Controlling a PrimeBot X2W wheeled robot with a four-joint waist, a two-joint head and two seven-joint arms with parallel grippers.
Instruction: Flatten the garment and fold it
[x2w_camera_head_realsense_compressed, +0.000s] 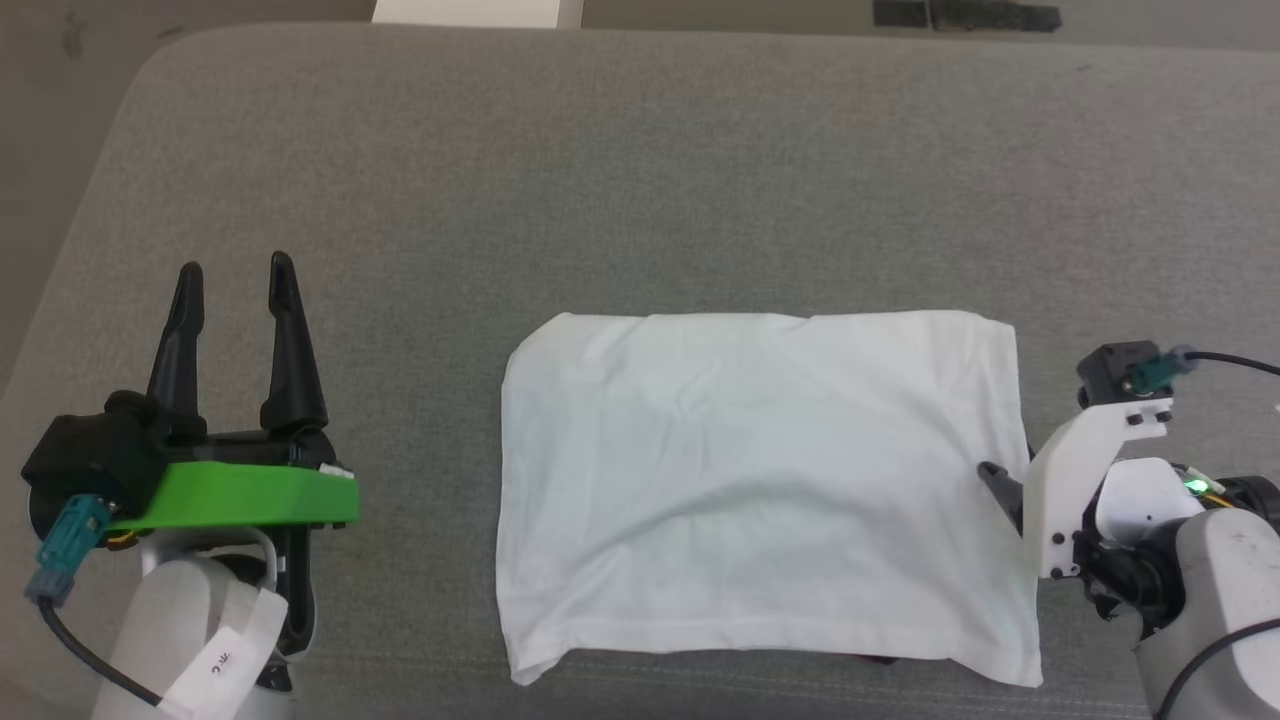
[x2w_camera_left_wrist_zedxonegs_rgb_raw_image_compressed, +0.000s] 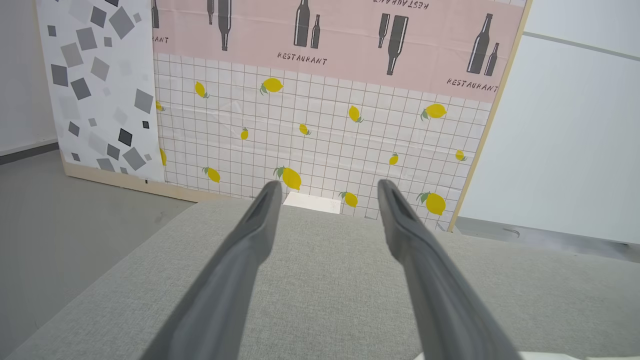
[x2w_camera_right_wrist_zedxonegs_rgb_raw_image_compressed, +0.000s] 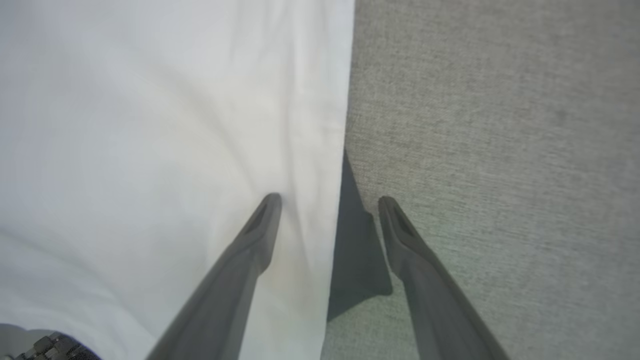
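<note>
I read the garment (x2w_camera_head_realsense_compressed: 760, 490) as plain white against a bench (x2w_camera_head_realsense_compressed: 640, 180) covered in mid-grey woven fabric. At lower left, the left gripper (x2w_camera_head_realsense_compressed: 235, 265) has black fingers (x2w_camera_head_realsense_compressed: 290, 340), a bright green bracket (x2w_camera_head_realsense_compressed: 240, 495) and a teal plug (x2w_camera_head_realsense_compressed: 70, 535). The right gripper (x2w_camera_right_wrist_zedxonegs_rgb_raw_image_compressed: 330, 200) looks dark grey in its wrist view, and at the head view's right edge it carries a white bracket (x2w_camera_head_realsense_compressed: 1075, 480). Through the left wrist view, the backdrop (x2w_camera_left_wrist_zedxonegs_rgb_raw_image_compressed: 325, 125) is a white grid with yellow lemons under a pink band of dark bottles. The panel (x2w_camera_left_wrist_zedxonegs_rgb_raw_image_compressed: 100, 90) at upper left is white with grey squares.

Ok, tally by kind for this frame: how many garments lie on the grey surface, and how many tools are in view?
garment, white, folded: 1
tools, both open: 2 (left tool, right tool)
Total: 3
</note>
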